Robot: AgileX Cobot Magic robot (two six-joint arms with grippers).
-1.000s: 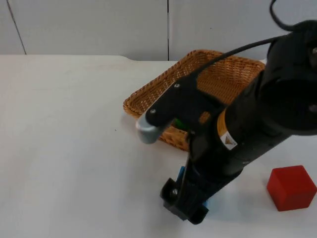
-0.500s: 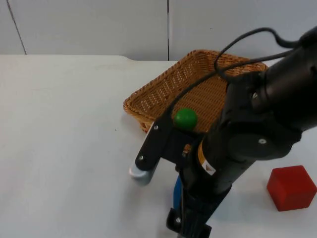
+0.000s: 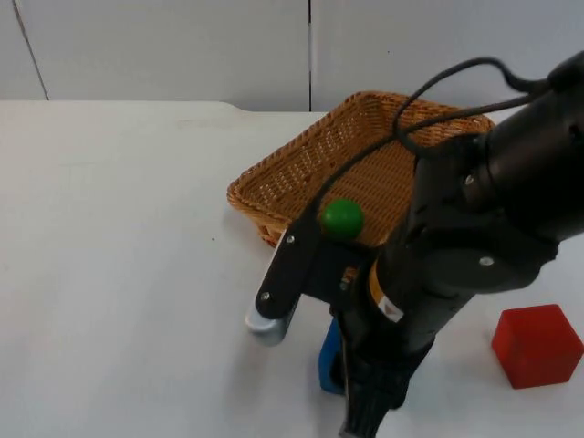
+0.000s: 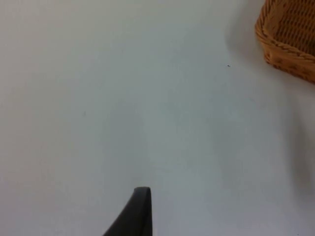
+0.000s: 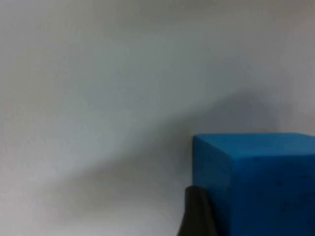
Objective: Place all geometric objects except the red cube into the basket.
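A right arm (image 3: 456, 246) reaches down across the right half of the top view, its black bulk covering much of the wicker basket (image 3: 301, 169) behind it. The right gripper (image 3: 365, 415) sits at the lower edge of the frame, low over the white table (image 3: 119, 274), just right of a blue block (image 3: 328, 358) whose visible face peeks out from under the arm, lower centre of the frame. From the right wrist view, the blue block (image 5: 256, 182) stands close beside one black fingertip (image 5: 197, 216), with bare table to the fingertip's other side; whether the block is touched cannot be told, and whether the fingers are apart or together cannot be made out.

A green ball (image 3: 342, 218) lies inside the basket, near its front rim, just above the arm's upper link at the centre of the top view. The basket stands tilted in plan, one corner toward the frame's left, its far side near the grey partition wall (image 3: 182, 46).

A red cube (image 3: 537, 345) rests on the table at the lower right of the top view, well apart from the basket and to the right of the arm.

The left gripper (image 4: 135, 216) hangs over bare table, a corner of the basket (image 4: 288, 39) ahead of it; its finger spacing cannot be told either.
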